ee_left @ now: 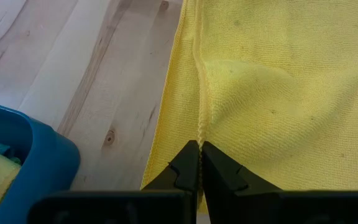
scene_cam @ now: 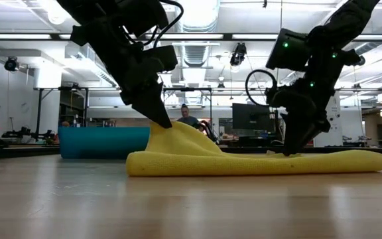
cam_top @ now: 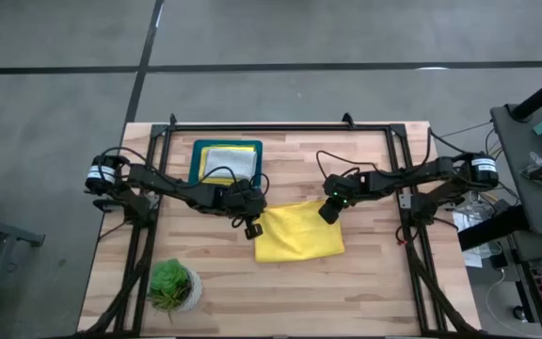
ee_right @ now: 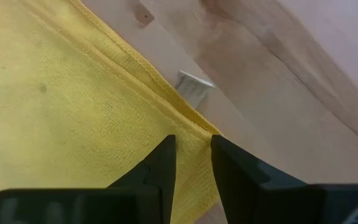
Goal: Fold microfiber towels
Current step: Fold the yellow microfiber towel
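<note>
Left gripper (ee_left: 199,163) pinches the yellow towel (cam_top: 299,232) edge; right gripper (ee_right: 192,163) looks slightly parted (probably about to grip), so carry the fold over evenly.

- A folded yellow microfiber towel (cam_top: 298,234) lies mid-worktop on the pale wooden plank worktop (cam_top: 365,282).
- The left tool (cam_top: 251,227) sits at its left edge, the right tool (cam_top: 329,209) at its upper right corner.
- A teal rectangular tray (cam_top: 199,151) holds folded cloths.
- A small green potted plant (cam_top: 171,284) stands front-left.

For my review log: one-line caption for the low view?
Left gripper lifts a pinched edge of the yellow towel; right gripper, slightly open, at its other side.
</note>
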Controlling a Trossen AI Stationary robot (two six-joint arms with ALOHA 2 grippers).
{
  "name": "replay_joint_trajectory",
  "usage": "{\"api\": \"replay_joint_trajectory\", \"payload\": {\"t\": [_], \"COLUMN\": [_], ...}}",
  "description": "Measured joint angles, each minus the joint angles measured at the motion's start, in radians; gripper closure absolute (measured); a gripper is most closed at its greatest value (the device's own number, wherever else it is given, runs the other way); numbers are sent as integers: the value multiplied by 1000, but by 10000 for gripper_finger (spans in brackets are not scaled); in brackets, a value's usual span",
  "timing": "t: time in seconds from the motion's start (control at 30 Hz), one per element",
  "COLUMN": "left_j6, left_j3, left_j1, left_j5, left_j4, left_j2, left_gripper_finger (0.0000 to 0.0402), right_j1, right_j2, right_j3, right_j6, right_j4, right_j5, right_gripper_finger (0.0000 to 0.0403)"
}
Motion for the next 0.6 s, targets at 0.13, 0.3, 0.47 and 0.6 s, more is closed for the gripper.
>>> {"api": "replay_joint_trajectory", "payload": {"t": [0.13, 0.3, 0.47, 0.6], "left_j6": [0, 0, 0, 0], "left_j3": [0, 0, 0, 0], "left_j1": [0, 0, 0, 0], "left_j5": [0, 0, 0, 0], "left_j4": [1, 1, 1, 2], "left_j2": [0, 0, 0, 0], "left_gripper_finger": [402, 402, 402, 401], "right_j1": [0, 0, 0, 1], "right_j2": [25, 34, 27, 27], "right_j3": [0, 0, 0, 0], "right_j6": [-6, -23, -38, -47], "right_j4": [14, 36, 60, 62], "right_j5": [0, -4, -17, -34], "right_gripper_finger": [311, 318, 330, 338]}}
